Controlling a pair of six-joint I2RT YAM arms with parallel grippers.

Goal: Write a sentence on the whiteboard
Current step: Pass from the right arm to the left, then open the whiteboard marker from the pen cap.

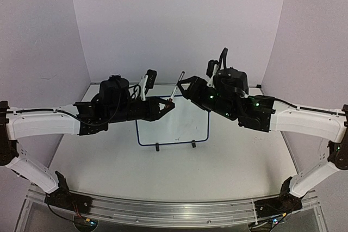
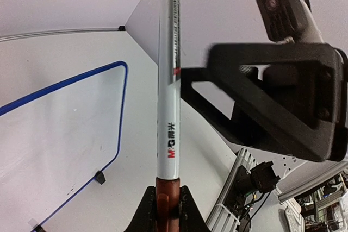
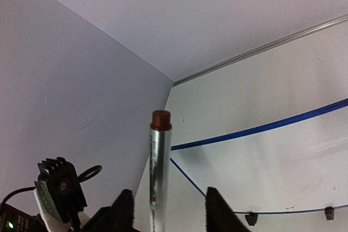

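Observation:
The whiteboard (image 1: 179,126) with its dark blue frame stands on the table below both grippers, also seen as the whiteboard (image 2: 54,134) and the whiteboard (image 3: 283,161). No sentence shows on its visible face. A silver marker (image 1: 179,80) with a red cap points up and away between the arms. My left gripper (image 1: 169,103) is shut on its red cap end, as the left gripper (image 2: 168,210) shows under the marker (image 2: 169,80). My right gripper (image 1: 182,88) is open. In the right wrist view the marker (image 3: 159,167) stands between the right gripper (image 3: 168,213) fingers, with a gap on each side.
The board's two black feet (image 1: 157,147) face the near side. White enclosure walls (image 1: 43,36) close in the left, back and right. An aluminium rail (image 1: 174,210) runs along the near table edge by the arm bases. The right wrist's camera (image 2: 283,4) hangs close to the marker.

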